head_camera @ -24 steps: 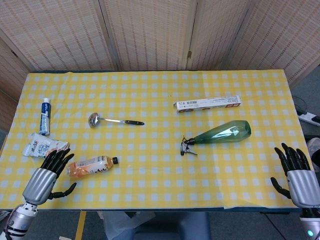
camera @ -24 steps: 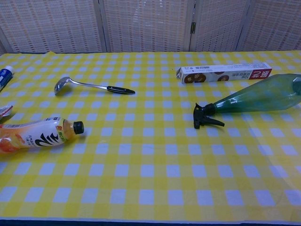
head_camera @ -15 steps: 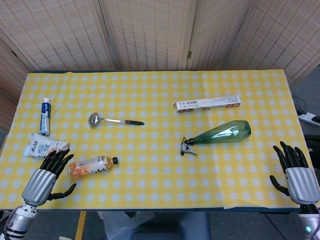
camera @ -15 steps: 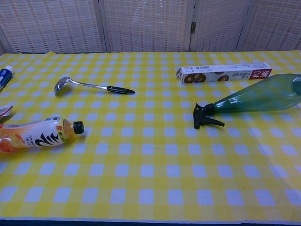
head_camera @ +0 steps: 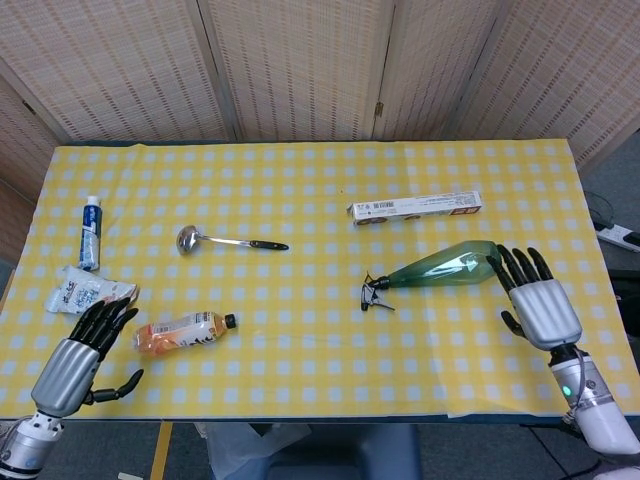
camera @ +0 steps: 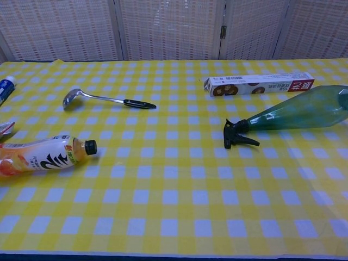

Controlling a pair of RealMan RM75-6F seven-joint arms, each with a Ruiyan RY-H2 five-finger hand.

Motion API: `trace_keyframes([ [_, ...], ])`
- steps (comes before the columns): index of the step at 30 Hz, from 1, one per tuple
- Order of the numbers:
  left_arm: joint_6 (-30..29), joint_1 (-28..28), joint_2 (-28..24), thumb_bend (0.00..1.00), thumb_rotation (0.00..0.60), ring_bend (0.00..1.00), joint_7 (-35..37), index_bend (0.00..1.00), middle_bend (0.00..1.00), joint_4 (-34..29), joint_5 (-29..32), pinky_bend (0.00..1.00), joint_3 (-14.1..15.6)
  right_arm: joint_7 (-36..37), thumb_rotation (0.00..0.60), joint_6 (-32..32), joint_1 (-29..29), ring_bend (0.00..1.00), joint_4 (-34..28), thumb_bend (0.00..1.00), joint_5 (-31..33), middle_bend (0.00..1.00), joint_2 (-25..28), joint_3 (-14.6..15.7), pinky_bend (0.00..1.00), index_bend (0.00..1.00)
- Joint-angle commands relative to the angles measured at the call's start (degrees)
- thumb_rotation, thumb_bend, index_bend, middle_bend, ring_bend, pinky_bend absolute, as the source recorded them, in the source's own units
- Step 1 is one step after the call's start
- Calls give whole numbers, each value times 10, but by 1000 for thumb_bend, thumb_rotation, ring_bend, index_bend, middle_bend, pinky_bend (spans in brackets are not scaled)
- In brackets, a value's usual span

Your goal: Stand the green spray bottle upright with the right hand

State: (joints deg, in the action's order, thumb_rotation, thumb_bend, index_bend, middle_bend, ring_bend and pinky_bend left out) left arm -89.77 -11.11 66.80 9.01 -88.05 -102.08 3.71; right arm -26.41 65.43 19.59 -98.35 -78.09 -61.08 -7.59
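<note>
The green spray bottle point(head_camera: 445, 266) lies on its side right of centre on the yellow checked table point(head_camera: 320, 340), black trigger head pointing left, wide base to the right. The chest view shows the same bottle point(camera: 299, 113) with its nozzle near the middle. My right hand point(head_camera: 538, 298) hovers just right of the bottle's base, fingers spread, holding nothing; its fingertips are close to the base, contact unclear. My left hand point(head_camera: 78, 355) is open at the front left corner. Neither hand appears in the chest view.
A long foil box point(head_camera: 414, 208) lies behind the green bottle. A ladle point(head_camera: 228, 240) sits left of centre. An orange drink bottle point(head_camera: 183, 331), a white packet point(head_camera: 85, 294) and a toothpaste tube point(head_camera: 90, 232) lie at the left.
My right hand has moved up and left from the front right edge to beside the green bottle's base. My left hand has stayed in about the same place.
</note>
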Motion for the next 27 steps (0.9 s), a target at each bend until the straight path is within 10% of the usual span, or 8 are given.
trace_keyframes([
  [1, -20, 5, -6, 376, 244, 65, 18, 0, 52, 3, -11, 13, 1, -236, 600, -106, 128, 0, -38, 349, 157, 0, -43, -34, 0, 65],
  [12, -64, 23, -25, 376, 244, 62, 65, 0, 52, 10, -18, 13, 3, -416, 600, -93, 255, 0, 44, 350, 364, 0, -219, -14, 0, 158],
  [27, -84, 34, -35, 376, 240, 61, 99, 0, 52, 17, -13, 13, -1, -374, 600, -105, 306, 0, 150, 350, 394, 0, -289, 9, 0, 252],
])
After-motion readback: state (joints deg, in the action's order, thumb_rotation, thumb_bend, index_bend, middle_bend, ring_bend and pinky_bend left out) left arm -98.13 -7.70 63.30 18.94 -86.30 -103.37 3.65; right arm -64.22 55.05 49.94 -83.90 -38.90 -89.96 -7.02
